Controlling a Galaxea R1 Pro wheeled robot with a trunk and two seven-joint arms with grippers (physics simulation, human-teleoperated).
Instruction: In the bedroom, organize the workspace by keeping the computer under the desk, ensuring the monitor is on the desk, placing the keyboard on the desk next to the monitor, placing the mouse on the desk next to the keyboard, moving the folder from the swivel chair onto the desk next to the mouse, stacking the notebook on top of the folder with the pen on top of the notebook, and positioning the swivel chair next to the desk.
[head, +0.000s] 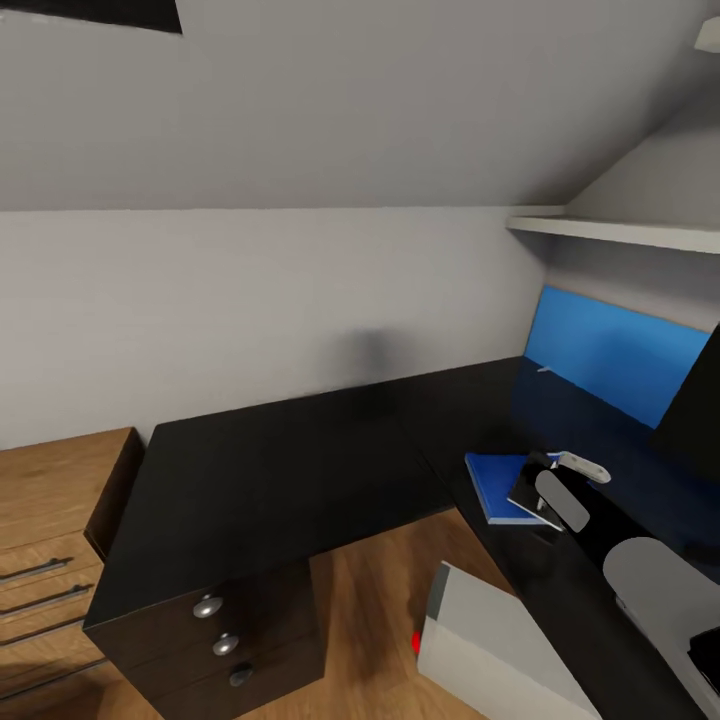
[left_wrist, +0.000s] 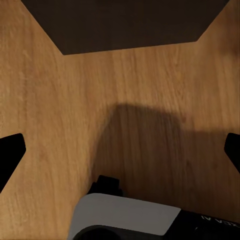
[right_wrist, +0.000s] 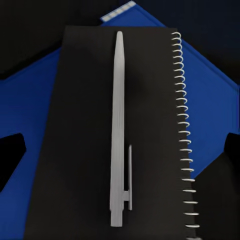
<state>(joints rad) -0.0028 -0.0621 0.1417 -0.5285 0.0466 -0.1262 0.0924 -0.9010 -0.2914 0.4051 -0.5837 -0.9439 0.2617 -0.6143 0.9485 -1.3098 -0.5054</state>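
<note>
1. Looking down through the right tool: fingertips spread wide at both sides, released, gripping nothing.
2. Directly beneath it, the pen lying flat along the notebook, parallel to the spiral binding, close to the cover's middle, so unlikely to roll off.
3. Notebook resting on the blue folder, blue showing past it on both long sides; stack apparently complete.
4. From the head view, folder and notebook sitting on the black worktop, near the front edge by the inner corner, partly behind the right tool.
5. Wide bare stretch of worktop away from the folder, toward the three-drawer unit.
6. Computer on the wood floor just below the folder's edge of the worktop, red light showing; whether fully tucked under, hard to tell.
7. Left tool hanging over bare floor, fingertips far apart, released.
8. Straight lift looks safest for the right arm.
</note>
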